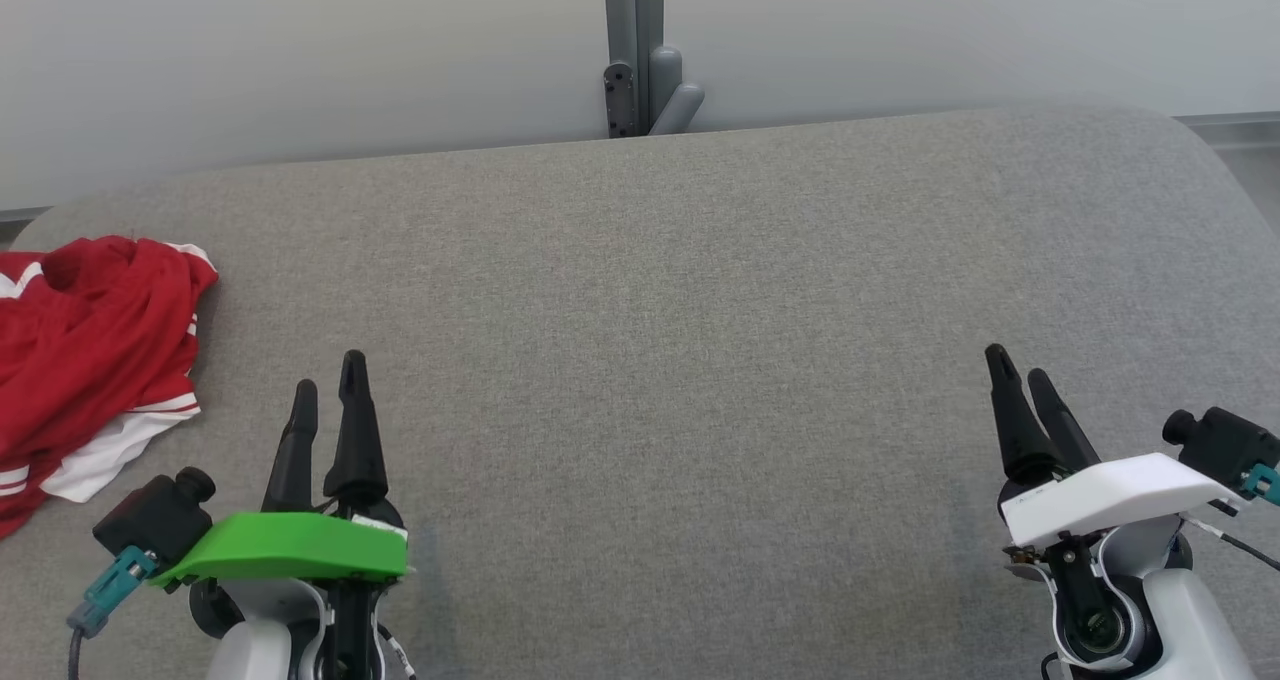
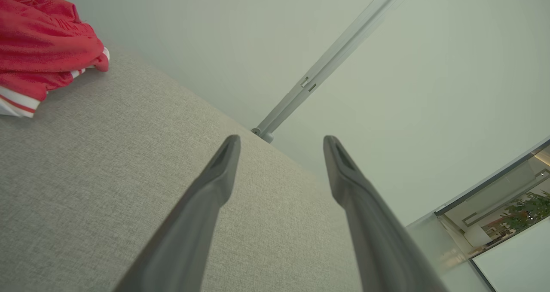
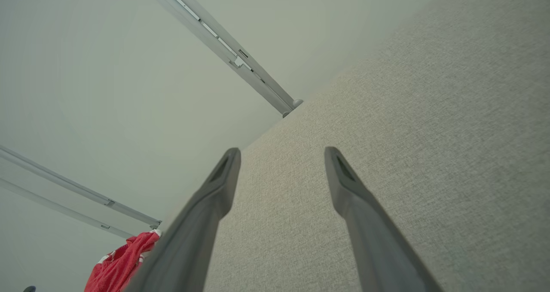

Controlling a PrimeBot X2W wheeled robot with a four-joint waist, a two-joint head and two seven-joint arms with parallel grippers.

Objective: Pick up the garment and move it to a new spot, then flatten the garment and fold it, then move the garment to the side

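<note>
A crumpled red garment with white stripes and white hems (image 1: 90,360) lies in a heap on the far left of a broad surface covered in grey woven fabric (image 1: 650,360), close to its rounded back corner. The head view's left edge cuts the garment off, so its full extent cannot be judged. It is so bunched up that it cannot be told what sort of clothing it is. In the left wrist view it sits in the top left corner, again cropped by the frame. In the right wrist view a small red patch shows low down, partly behind one of that gripper's own dark fingers (image 3: 202,223).

The left gripper (image 1: 328,375), with a bright green cover (image 1: 290,545) on its wrist, hovers above the fabric just right of the garment and apart from it. Its two fingers are spread wide with nothing between them. The right gripper (image 1: 1015,364), under a white cover (image 1: 1100,495), is well apart from it on the other side. Its jaws are equally wide and empty.

Both forearms run off the bottom edge of the head view. A grey metal post (image 1: 633,40) rises behind the back edge of the surface against a pale wall (image 1: 300,60). Its foot is hidden by the surface. A green plant (image 2: 528,210) is blurred behind glass in the left wrist view.
</note>
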